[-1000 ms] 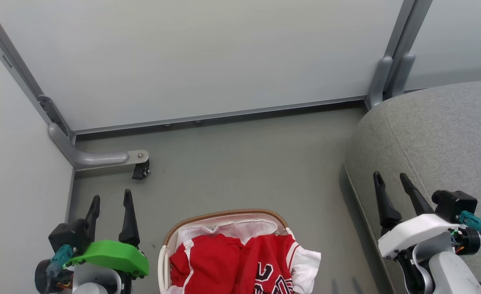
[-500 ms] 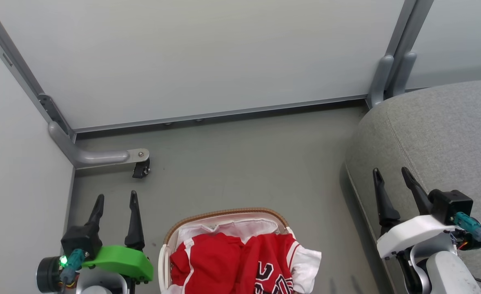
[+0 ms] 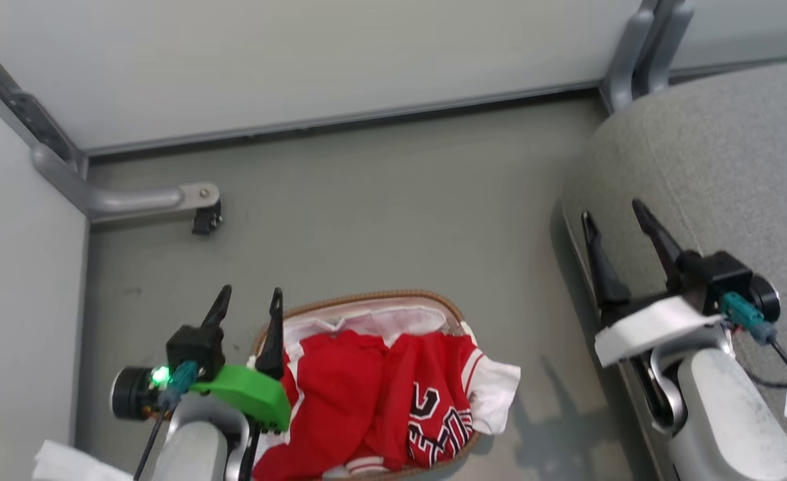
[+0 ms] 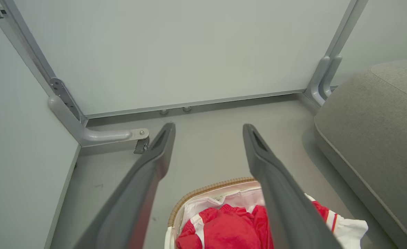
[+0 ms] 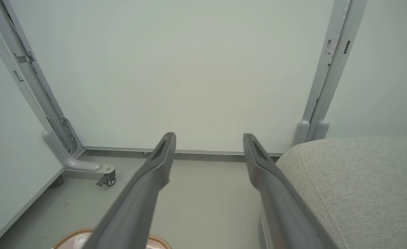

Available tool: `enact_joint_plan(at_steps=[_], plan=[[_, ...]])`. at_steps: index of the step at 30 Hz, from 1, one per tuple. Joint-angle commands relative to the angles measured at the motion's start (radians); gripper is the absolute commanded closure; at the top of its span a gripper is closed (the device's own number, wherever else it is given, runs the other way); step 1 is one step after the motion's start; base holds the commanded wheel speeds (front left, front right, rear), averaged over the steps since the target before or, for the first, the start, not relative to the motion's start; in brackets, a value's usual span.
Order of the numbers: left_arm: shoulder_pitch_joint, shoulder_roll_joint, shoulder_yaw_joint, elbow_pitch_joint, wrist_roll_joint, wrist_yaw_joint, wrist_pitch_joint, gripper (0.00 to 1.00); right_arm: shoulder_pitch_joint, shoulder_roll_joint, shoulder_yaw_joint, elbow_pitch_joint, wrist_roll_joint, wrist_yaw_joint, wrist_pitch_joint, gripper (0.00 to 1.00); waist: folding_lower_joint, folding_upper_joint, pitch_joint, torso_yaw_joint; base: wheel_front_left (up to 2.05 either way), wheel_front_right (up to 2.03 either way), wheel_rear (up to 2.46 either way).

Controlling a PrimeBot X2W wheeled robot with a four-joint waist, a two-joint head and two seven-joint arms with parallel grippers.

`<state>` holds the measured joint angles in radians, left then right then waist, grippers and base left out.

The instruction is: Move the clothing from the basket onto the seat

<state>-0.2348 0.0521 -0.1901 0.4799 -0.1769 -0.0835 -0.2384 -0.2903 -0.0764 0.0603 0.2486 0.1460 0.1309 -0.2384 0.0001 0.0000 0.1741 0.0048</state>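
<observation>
The clothing (image 3: 373, 394), red jerseys with white trim and black-and-white lettering, is heaped in the basket (image 3: 367, 298), whose brown woven rim curves across the floor at the bottom centre. One white sleeve hangs over the basket's right side. My left gripper (image 3: 251, 298) stands open over the basket's left rim, nothing between its fingers. In the left wrist view the clothing (image 4: 224, 228) lies below the open left gripper (image 4: 208, 128). My right gripper (image 3: 614, 210) is open and empty above the left edge of the grey seat (image 3: 721, 160). The seat (image 5: 355, 180) also fills the right wrist view's right side.
Pale partition panels close off the back and left. A grey panel foot with a castor (image 3: 203, 215) juts onto the floor at the left. A panel post (image 3: 641, 47) stands at the seat's far corner. Bare grey floor (image 3: 380, 207) lies beyond the basket.
The head camera has tipped down, so the whole scene sits higher and more of the basket shows. My left gripper has moved right, from beside the basket to over its left rim.
</observation>
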Motion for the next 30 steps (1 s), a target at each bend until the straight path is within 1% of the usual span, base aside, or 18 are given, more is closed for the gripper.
enact_joint_plan(at_steps=[1,6,9,13,15,18,23,27,30], plan=[[-0.050,0.001,-0.011,0.023,0.021,-0.006,-0.008,0.00,-0.036,-0.003,0.009,-0.014,-0.019,0.000,-0.008,0.00,-0.0001,0.0000,0.143,-0.048,0.00,0.00,0.00],[-0.179,0.001,-0.059,0.162,0.052,-0.021,-0.017,0.00,-0.115,-0.007,0.034,-0.047,-0.051,0.000,-0.017,0.00,-0.0001,0.0000,0.299,-0.093,0.00,0.00,0.00],[-0.258,0.001,-0.085,0.259,0.067,-0.023,-0.021,0.00,-0.154,-0.007,0.051,-0.072,-0.069,0.000,-0.022,0.00,-0.0001,0.0000,0.395,-0.120,0.00,0.00,0.00],[-0.366,0.002,-0.116,0.385,0.110,-0.030,-0.030,0.00,-0.193,-0.006,0.066,-0.111,-0.096,0.000,-0.029,0.00,-0.0001,0.0000,0.509,-0.144,0.00,0.00,0.00],[-0.403,0.005,-0.123,0.436,0.110,-0.033,-0.026,0.00,-0.205,-0.008,0.073,-0.126,-0.091,0.000,-0.028,0.00,-0.0001,0.0000,0.551,-0.151,0.00,0.00,0.00],[-0.455,0.018,-0.139,0.507,0.125,-0.037,-0.026,0.00,-0.225,-0.008,0.084,-0.146,-0.091,0.000,-0.028,0.00,-0.0001,0.0000,0.602,-0.156,0.00,0.00,0.00],[-0.533,0.031,-0.132,0.587,0.117,-0.037,-0.026,0.00,-0.250,-0.001,0.105,-0.168,-0.095,0.000,-0.028,0.00,-0.0001,0.0000,0.667,-0.165,0.00,0.00,0.00],[-0.568,0.044,-0.154,0.667,0.139,-0.030,-0.026,0.00,-0.256,0.001,0.118,-0.174,-0.097,0.000,-0.028,0.00,-0.0001,0.0000,0.698,-0.161,0.00,0.00,0.00],[-0.601,0.038,-0.160,0.721,0.140,-0.020,-0.026,0.00,-0.248,-0.003,0.121,-0.171,-0.097,0.000,-0.028,0.00,-0.0001,0.0000,0.706,-0.156,0.00,0.00,0.00]])
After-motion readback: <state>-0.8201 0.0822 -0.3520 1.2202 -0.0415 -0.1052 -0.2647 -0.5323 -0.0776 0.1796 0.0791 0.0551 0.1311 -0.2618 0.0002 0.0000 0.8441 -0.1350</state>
